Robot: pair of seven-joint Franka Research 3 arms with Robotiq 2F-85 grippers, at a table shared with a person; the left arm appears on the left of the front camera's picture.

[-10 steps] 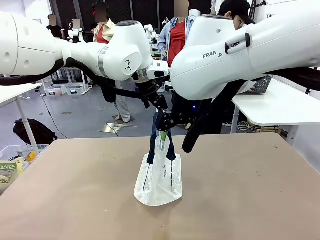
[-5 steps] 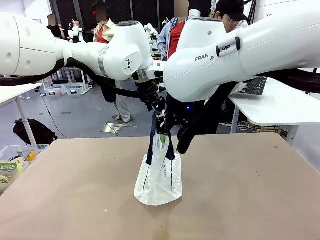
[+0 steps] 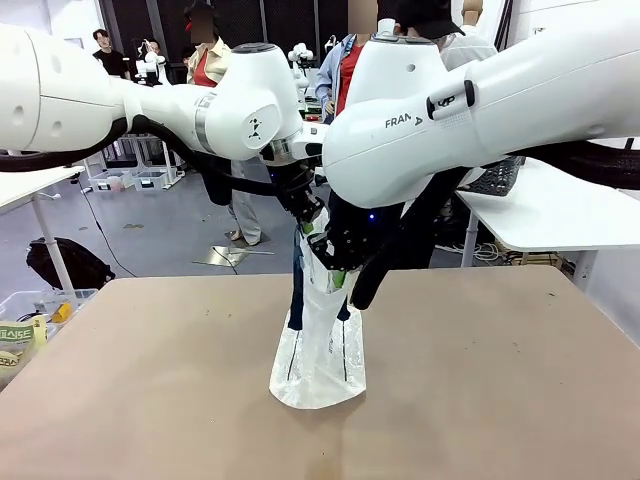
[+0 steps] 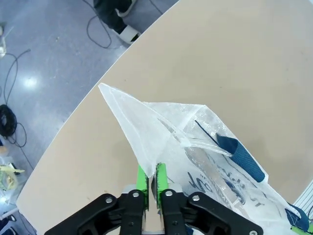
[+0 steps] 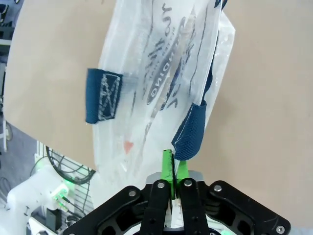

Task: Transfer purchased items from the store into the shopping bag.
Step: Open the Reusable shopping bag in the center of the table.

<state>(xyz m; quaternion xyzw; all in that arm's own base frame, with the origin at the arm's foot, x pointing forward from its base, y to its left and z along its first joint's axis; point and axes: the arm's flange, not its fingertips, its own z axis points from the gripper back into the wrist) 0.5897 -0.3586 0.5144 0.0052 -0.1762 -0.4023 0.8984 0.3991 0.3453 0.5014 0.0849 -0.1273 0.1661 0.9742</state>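
Note:
The shopping bag point(image 3: 318, 345), whitish crinkly plastic with dark print and navy strap handles, stands stretched upward on the brown table point(image 3: 500, 380). My left gripper point(image 3: 310, 228) is shut on the top of its rim, and my right gripper point(image 3: 336, 276) is shut on the rim just below and to the right. In the left wrist view the green pads point(image 4: 142, 177) pinch a pulled-up corner of the bag point(image 4: 146, 127), with a navy handle point(image 4: 239, 152) beyond. In the right wrist view the pads point(image 5: 167, 166) clamp the bag point(image 5: 156, 83) beside a navy strap point(image 5: 191, 129).
A clear bin point(image 3: 25, 320) with packaged goods sits past the table's left edge. White tables point(image 3: 560, 215) stand at the right. People stand behind the arms at the far side. Both white arms cross above the table's middle.
Both grippers have shut on the bag's rim. The bag's top has been drawn upward, so the bag now stands taller and tauter. The right arm has shifted slightly left.

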